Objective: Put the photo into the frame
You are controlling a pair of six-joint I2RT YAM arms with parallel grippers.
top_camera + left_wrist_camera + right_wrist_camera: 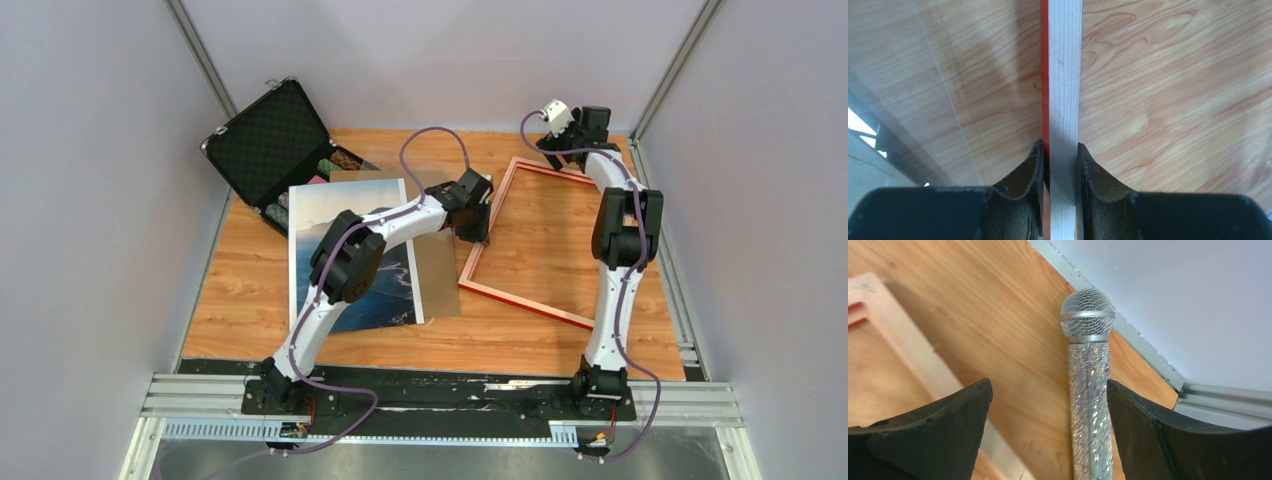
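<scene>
The frame [525,303], red-edged, lies flat and turned at an angle on the right half of the wooden table. My left gripper [478,235] is shut on its left rail. In the left wrist view the pale rail with its red edge [1064,75] runs between the closed jaws [1060,150]. The photo [395,290] lies face up on the left, partly under my left arm. My right gripper [553,150] hovers open at the frame's far corner [878,315] and holds nothing.
A glittery silver microphone [1089,380] lies on the table between my open right fingers, close to the right one, near the back wall rail. A brown backing board [440,275] lies between photo and frame. An open black foam-lined case [270,140] stands at the back left.
</scene>
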